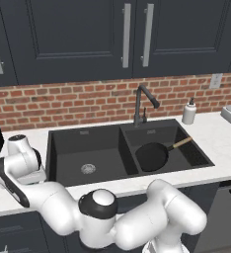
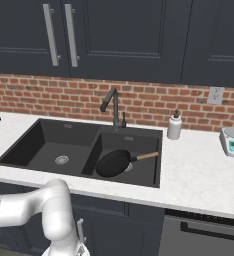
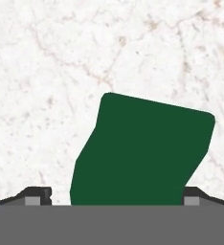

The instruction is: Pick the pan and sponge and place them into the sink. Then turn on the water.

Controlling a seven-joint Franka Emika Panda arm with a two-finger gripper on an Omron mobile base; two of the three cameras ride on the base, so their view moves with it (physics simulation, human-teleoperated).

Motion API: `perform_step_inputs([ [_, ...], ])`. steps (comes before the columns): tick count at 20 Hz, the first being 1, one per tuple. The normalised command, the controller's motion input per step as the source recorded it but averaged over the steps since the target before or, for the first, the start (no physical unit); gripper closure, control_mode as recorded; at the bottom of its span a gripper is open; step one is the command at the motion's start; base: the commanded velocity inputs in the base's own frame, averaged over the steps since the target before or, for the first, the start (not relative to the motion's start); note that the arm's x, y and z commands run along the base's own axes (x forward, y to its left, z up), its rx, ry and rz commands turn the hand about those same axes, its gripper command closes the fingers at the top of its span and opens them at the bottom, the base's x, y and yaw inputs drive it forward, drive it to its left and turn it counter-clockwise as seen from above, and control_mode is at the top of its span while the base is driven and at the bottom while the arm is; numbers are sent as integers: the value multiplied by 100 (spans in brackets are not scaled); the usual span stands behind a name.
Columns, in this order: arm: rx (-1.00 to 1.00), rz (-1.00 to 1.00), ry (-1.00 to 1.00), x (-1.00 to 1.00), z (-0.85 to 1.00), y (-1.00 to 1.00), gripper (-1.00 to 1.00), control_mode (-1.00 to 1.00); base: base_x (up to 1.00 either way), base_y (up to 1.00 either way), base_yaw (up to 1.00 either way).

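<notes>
One large matte black double-basin sink [image 1: 68,148] is set into the white marble surface [image 1: 221,143], and everything else is placed here relative to it. Each of its two basins has one round silver drain; the left one [image 1: 88,168] is plainly visible. One round black frying pan with a straight tan wooden handle [image 1: 152,156] lies in the right basin, its handle pointing toward the sink's right rim. One tall dark gooseneck faucet [image 1: 140,105] stands behind the divider between the basins. One white soap dispenser bottle [image 1: 189,112] stands just to the right of the sink's right rear corner, and one small scale [image 2: 232,140] sits further right. On the surface left of the sink, one rectangular green-topped sponge [image 3: 141,150] lies flat between the two dark fingertips of the end effector [image 3: 117,195], which is spread wide, gripping nothing, its tips either side of the sponge.
</notes>
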Motion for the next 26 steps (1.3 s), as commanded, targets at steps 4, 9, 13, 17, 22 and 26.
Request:
perform_step_inputs([
  [4,0,0,2,0,-8,0,100,-100,0,0,0],
  [9,0,0,1,0,0,0,100,-100,0,0,0],
  [13,0,0,0,0,-1,0,100,-100,0,0,0],
  [17,0,0,0,-2,0,-7,100,-100,0,0,0],
  [22,2,0,0,-26,34,-69,100,-100,0,0,0],
  [26,10,0,-1,-36,60,-100,100,-100,0,0,0],
])
